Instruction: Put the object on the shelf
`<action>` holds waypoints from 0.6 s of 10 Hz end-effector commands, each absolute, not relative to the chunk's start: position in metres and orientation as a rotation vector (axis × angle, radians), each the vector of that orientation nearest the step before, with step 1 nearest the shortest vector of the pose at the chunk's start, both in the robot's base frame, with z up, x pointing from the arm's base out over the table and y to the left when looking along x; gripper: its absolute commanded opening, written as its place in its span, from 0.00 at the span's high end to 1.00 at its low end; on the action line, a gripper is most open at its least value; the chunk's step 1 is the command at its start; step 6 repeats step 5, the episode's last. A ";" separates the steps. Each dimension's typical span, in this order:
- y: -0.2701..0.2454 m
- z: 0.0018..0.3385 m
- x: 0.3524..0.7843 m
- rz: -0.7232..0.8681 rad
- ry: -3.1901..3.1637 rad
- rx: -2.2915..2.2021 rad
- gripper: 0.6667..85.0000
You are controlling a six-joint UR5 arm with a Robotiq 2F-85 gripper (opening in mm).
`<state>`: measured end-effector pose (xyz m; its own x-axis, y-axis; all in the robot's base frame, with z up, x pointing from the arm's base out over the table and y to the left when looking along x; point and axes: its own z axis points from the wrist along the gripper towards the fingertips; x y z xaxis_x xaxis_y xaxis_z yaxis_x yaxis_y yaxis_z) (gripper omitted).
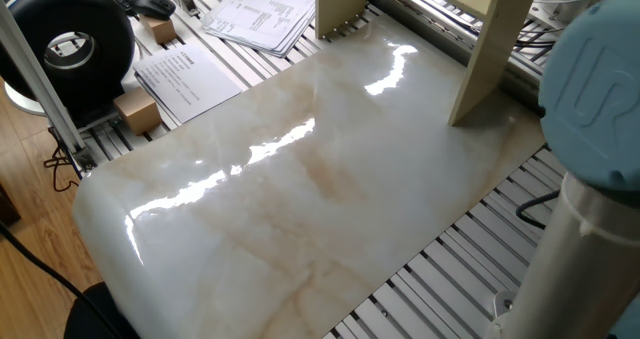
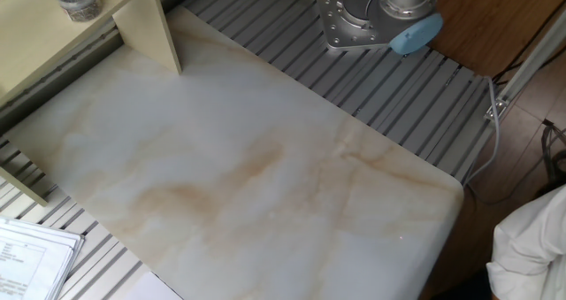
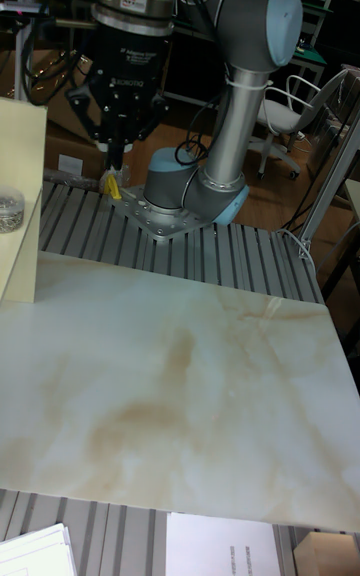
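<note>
Jar point(image 2: 78, 1) is seen standing on the shelf point(image 2: 53, 36) in the other fixed view, at the top left, well apart from the arm base point(image 2: 358, 21). The marble tabletop point(image 2: 248, 167) is bare, and papers point(image 2: 31, 251) lie at its near left corner.

In one fixed view, two shelf legs point(image 1: 490, 49) are seen on the tabletop point(image 1: 300, 199). The jar is not seen. A black reel point(image 1: 65, 44) and sheets point(image 1: 185, 79) lie at the left. The arm point(image 1: 590, 139) fills the right edge.

In the tall fixed view, the jar point(image 3: 10, 209) is at the left edge on the shelf point(image 3: 20, 196). The end effector point(image 3: 115, 151) hangs above and to the right, its fingers closed, nothing held.
</note>
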<state>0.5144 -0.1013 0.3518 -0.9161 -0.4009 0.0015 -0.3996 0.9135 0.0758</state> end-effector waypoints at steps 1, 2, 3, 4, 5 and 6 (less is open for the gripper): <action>-0.044 0.334 0.516 -0.259 -3.108 0.548 0.99; -0.021 0.321 0.522 -0.229 -3.141 0.494 0.99; 0.000 0.308 0.526 -0.216 -3.172 0.459 0.99; 0.014 0.295 0.528 -0.182 -3.199 0.446 0.99; 0.022 0.291 0.527 -0.170 -3.206 0.435 0.99; 0.022 0.291 0.527 -0.170 -3.206 0.435 0.99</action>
